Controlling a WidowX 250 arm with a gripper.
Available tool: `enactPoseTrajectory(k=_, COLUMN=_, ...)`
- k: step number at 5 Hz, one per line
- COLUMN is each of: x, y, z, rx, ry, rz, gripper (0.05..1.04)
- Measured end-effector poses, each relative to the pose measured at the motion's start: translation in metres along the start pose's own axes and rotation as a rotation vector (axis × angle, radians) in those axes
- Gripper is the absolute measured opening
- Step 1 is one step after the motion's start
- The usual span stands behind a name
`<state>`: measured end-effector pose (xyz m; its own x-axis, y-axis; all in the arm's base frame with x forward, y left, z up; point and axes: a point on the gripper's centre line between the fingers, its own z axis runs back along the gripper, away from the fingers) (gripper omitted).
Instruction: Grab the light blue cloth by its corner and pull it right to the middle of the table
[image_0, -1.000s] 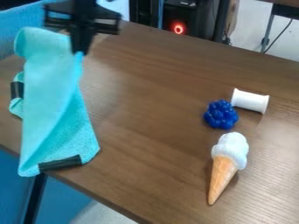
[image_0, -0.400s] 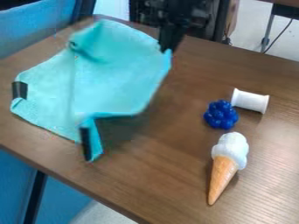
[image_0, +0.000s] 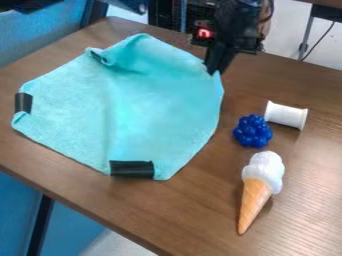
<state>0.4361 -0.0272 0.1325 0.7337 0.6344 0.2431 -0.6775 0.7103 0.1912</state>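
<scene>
My gripper (image_0: 215, 70) hangs at the upper middle of the camera view, shut on the right-hand corner of a turquoise cloth (image_0: 147, 110). The cloth lies spread over the left half of the brown table, with a fold along its top left edge. Black tape wraps its left corner, and another black strip (image_0: 131, 168) marks its lower edge. To the right of the cloth, apart from it, are a blue berry cluster (image_0: 253, 131), a white spool (image_0: 286, 115) lying on its side, and a toy ice cream cone (image_0: 260, 187).
The table's (image_0: 194, 220) front left edge runs diagonally below the cloth, and its far edge passes behind the gripper. Blue surfaces lie beyond the left side. Dark equipment stands behind the far edge.
The gripper has moved right from the upper left, drawing the cloth's corner with it. The cloth went from hanging bunched at the left to lying spread out. The other objects stayed put.
</scene>
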Motion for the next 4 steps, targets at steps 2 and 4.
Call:
enactPoseTrajectory(k=2, x=0.008, y=-0.012, z=0.020, rx=-0.108, ry=0.049, rz=0.063, gripper=0.129)
enactPoseTrajectory(k=4, x=0.006, y=-0.011, z=0.013, rx=-0.150, ry=-0.011, rz=0.055, gripper=0.520)
